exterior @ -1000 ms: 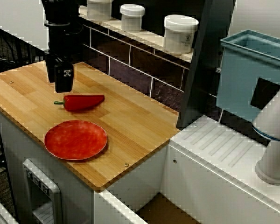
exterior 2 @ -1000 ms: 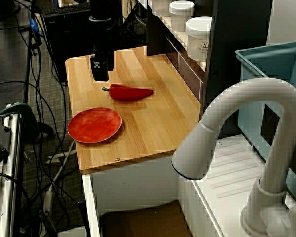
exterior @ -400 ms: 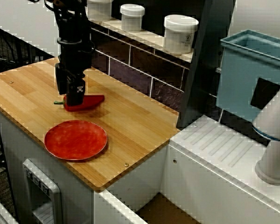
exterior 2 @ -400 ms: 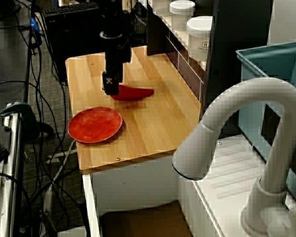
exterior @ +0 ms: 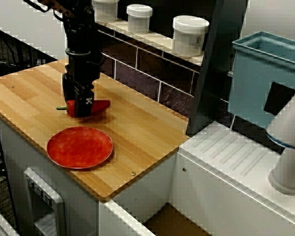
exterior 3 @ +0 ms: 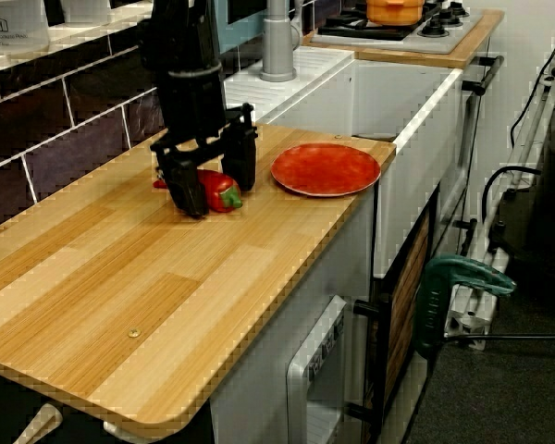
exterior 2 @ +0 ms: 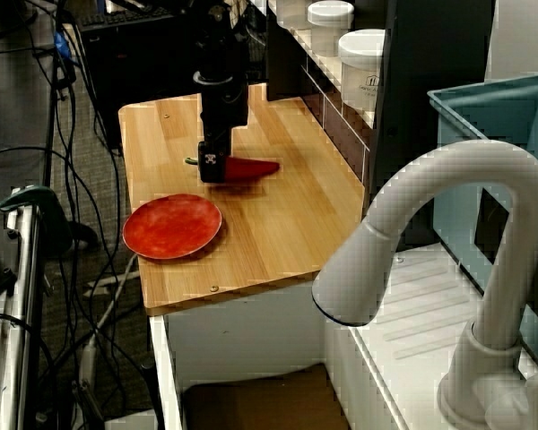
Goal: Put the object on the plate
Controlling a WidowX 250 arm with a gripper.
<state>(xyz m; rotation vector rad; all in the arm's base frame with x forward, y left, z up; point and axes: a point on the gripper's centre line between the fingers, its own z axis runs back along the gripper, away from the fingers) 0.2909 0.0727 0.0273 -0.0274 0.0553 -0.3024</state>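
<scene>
From the counter's front corner, the gripper [exterior: 81,103] is down over the pepper [exterior: 99,105], near the plate [exterior: 79,147]. From the faucet side, likewise. From the counter's far end, its fingers [exterior 3: 244,159] straddle the pepper's stem end, spread wide.

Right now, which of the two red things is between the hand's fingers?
The pepper, long with a green stem; the hand straddles it. The round plate lies apart.

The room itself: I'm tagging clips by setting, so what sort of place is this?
Likely a toy or mock kitchen: a wooden counter, a white faucet beside it, and a hob with an orange pot beyond.
</scene>
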